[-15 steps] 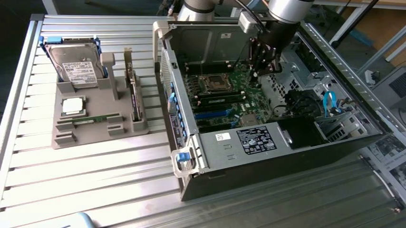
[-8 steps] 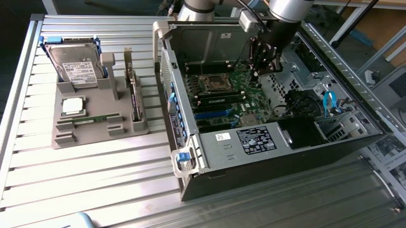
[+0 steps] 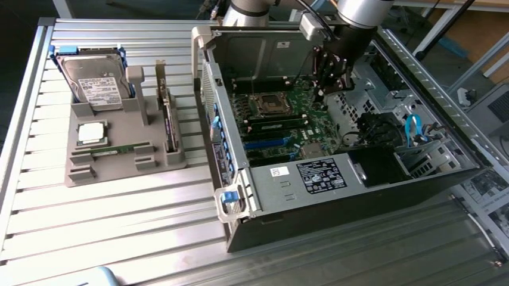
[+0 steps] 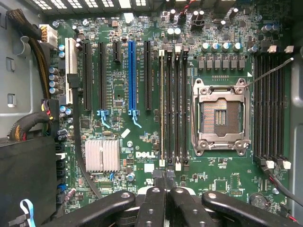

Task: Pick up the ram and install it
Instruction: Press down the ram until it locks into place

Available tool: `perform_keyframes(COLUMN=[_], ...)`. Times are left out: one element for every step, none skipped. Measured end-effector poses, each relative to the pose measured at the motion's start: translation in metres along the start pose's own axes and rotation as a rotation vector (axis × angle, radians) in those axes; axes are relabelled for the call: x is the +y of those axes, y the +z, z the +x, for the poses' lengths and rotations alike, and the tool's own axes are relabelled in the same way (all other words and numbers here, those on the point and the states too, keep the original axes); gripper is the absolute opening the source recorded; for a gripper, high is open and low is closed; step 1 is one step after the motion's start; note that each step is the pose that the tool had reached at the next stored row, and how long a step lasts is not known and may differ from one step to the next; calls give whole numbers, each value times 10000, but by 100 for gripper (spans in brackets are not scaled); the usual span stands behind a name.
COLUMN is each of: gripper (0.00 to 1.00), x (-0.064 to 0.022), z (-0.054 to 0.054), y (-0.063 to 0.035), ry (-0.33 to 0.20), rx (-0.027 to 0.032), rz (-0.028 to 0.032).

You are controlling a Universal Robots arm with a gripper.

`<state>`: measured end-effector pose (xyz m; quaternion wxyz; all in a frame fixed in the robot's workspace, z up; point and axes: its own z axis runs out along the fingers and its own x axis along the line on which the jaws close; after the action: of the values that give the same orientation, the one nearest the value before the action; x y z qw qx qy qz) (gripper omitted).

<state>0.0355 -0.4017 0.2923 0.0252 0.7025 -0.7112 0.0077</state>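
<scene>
The gripper (image 3: 332, 89) hangs inside the open computer case (image 3: 334, 196), hemmed by the case's raised side wall on the exterior view's left and by the drive bays and cabling on the exterior view's right; open room lies mainly straight above the motherboard (image 3: 278, 119). In the wrist view the gripper's black fingers (image 4: 154, 208) are pressed together with nothing between them, poised over the board's edge just beyond the ends of the long memory slots (image 4: 173, 104). Beside those slots sits the empty processor socket (image 4: 220, 116), with another bank of slots beyond it.

The ram (image 3: 115, 149) lies well apart from the case, out on the slatted metal table (image 3: 119, 238), resting on edge in a groove of the grey holder (image 3: 119, 161). It appears as a thin green strip, its chips too small to make out.
</scene>
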Motion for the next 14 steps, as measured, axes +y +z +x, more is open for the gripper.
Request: perform_keyframes(gripper=[11, 11, 11, 11, 11, 11, 11, 11, 11, 11, 11, 11, 11, 11], x=[0, 0, 0, 0, 0, 0, 0, 0, 0, 0, 0, 0, 0, 0], z=[0, 0, 0, 0, 0, 0, 0, 0, 0, 0, 0, 0, 0, 0], y=[0, 0, 0, 0, 0, 0, 0, 0, 1, 1, 1, 1, 1, 1], ry=[14, 37, 109, 156, 219, 309, 387, 482, 552, 627, 692, 758, 800, 868], rx=[0, 0, -3, -3, -4, -7, -9, -12, -13, -15, -16, -18, -18, -21], rz=[0, -2, -5, -7, -10, -14, -18, -22, -25, -29, -32, -35, -37, -40])
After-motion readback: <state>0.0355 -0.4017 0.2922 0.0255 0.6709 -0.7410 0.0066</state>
